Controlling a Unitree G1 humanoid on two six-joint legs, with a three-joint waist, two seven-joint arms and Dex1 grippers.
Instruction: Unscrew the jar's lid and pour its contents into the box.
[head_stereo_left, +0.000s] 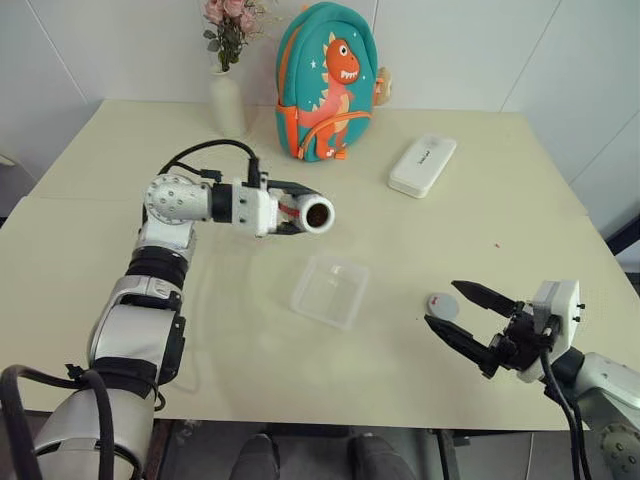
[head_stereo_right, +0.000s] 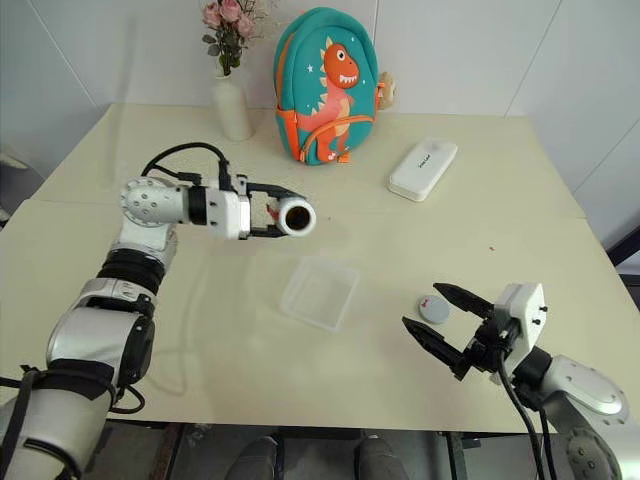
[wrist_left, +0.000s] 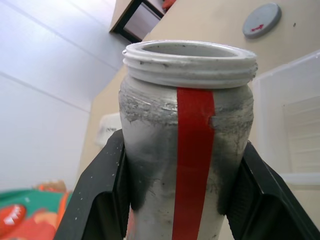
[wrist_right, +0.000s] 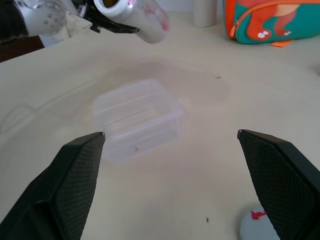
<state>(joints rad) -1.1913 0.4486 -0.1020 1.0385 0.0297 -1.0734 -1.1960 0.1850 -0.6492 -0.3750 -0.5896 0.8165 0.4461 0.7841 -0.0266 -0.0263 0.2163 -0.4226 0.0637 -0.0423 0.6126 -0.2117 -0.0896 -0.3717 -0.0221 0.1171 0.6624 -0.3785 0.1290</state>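
Note:
My left gripper (head_stereo_left: 300, 210) is shut on the jar (head_stereo_left: 314, 213), which has no cap on. It holds the jar on its side above the table, with the open mouth facing up toward my head. A red strip runs down the jar (wrist_left: 192, 150) between the black fingers (wrist_left: 100, 195). The mouth looks dark brown inside; I cannot make out single pieces of the contents. The box (head_stereo_left: 330, 290) lies on the table below and to the right of the mouth. The grey lid (head_stereo_left: 443, 304) lies flat on the table. My right gripper (head_stereo_left: 442, 304) hovers open just above it, holding nothing.
A white vase with pink flowers (head_stereo_left: 228, 100) and a teal dinosaur backpack (head_stereo_left: 328, 85) stand at the table's back. A flat white case (head_stereo_left: 422, 165) lies at the back right. The table's front edge (head_stereo_left: 330, 425) runs close under my right arm.

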